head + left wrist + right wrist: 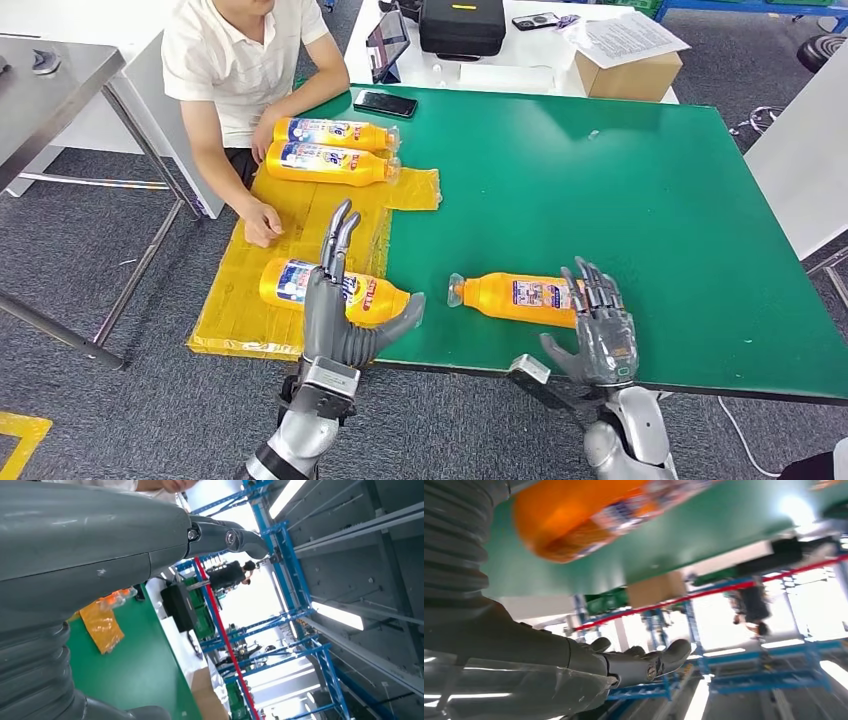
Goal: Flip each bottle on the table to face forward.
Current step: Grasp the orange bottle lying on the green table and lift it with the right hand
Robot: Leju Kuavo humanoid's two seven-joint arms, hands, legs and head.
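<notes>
Lying on their sides are four orange bottles. One bottle (515,297) is on the green table (640,200), and the right hand (600,330) is just beside it, open, holding nothing. Another bottle (365,298) lies on the yellow sheet (300,215) behind the left hand (335,300), which is open too. Two more bottles (330,150) rest near a person (240,60).

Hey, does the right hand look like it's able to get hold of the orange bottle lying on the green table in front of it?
Probably yes: the right hand, fingers spread, sits just at the bottle base, with nothing between them.
</notes>
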